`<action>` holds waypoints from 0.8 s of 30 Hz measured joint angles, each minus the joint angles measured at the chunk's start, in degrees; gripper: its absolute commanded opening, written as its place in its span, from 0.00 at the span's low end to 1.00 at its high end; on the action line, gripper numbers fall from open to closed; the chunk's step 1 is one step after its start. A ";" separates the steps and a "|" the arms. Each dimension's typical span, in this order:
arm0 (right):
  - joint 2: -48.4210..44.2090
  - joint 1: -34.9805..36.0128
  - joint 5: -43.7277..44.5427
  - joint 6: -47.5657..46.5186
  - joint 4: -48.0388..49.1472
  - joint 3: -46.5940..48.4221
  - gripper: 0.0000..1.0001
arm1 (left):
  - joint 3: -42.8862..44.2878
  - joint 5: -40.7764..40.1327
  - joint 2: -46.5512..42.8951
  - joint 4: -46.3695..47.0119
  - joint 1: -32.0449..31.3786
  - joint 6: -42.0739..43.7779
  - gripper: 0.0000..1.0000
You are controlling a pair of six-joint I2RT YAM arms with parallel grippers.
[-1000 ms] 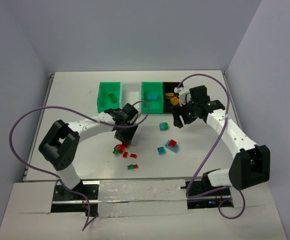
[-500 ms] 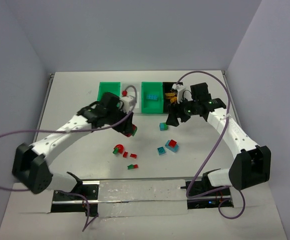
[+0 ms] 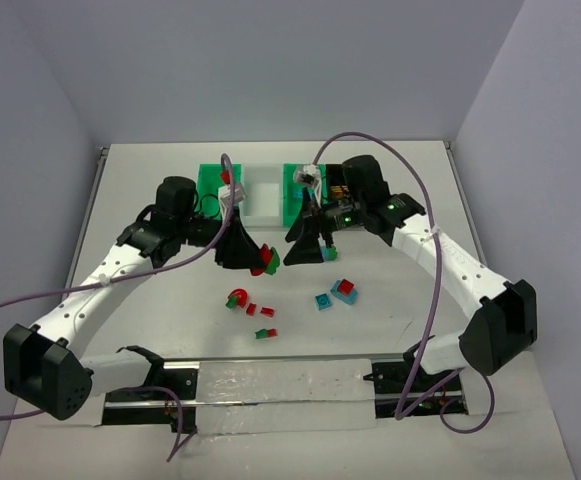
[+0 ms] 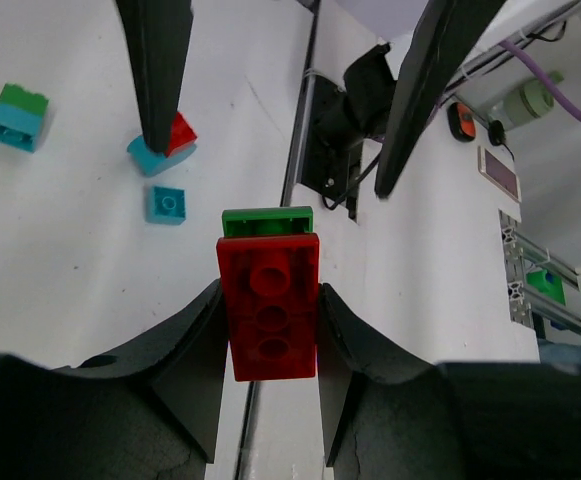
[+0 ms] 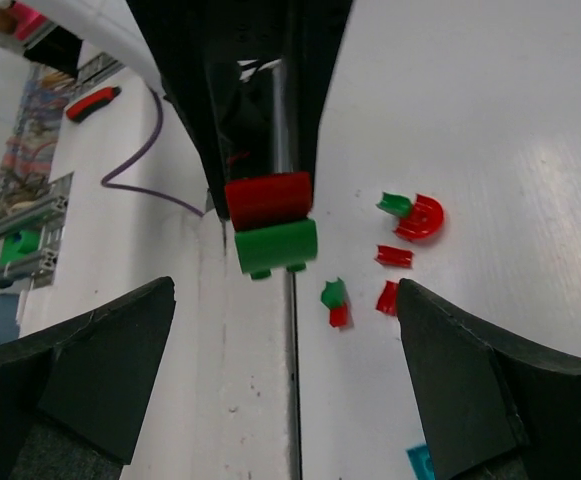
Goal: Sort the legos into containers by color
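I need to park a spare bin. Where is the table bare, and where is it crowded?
Bare: the white table's far-left corner, beside the left bright green plastic bin; and the near-right stretch between the red-on-cyan stacked brick and the right arm. Crowded: the middle, where the left pincer and right pincer face each other by scattered small red bricks.

Four small open-topped plastic bins stand on the far side of the two grippers: one bright green bin, one white bin, a second green bin and one black bin, mostly hidden under the right arm.

Eight studded plastic pieces show outside them. One red-on-green stacked brick sits between the fingers of the left gripper.

Four lie just nearside of that gripper:
- a red arch with green
- two small red bits
- a red-and-green bit

Three lie near the right gripper:
- a green-on-cyan block
- a red-on-cyan block
- a plain cyan square
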 measured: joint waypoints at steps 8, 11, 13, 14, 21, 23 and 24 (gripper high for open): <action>4.99 3.55 -2.11 0.13 -0.07 2.41 0.90 | 0.00 3.88 0.00 3.28 0.05 -1.53 0.00; 5.80 3.77 -2.29 -0.04 -0.53 2.65 0.76 | 0.00 4.20 0.00 4.24 0.05 -1.97 0.00; 5.89 4.03 -2.49 -0.03 -0.69 3.06 0.51 | -0.03 4.33 0.00 4.89 0.05 -2.33 0.00; 5.90 4.16 -2.70 -0.02 -0.70 3.32 0.45 | -0.04 4.28 0.00 5.17 0.05 -2.46 0.00; 5.96 4.68 -3.81 -0.17 -1.29 4.56 0.00 | -0.31 3.87 0.02 6.02 0.85 -3.07 0.00; 5.98 4.68 -3.56 -0.51 -1.22 4.56 0.00 | -0.48 4.16 0.02 6.45 1.43 -3.37 0.00; 5.96 4.67 -3.23 -0.75 -1.13 4.56 0.00 | -0.64 4.44 0.02 6.78 1.89 -3.43 0.00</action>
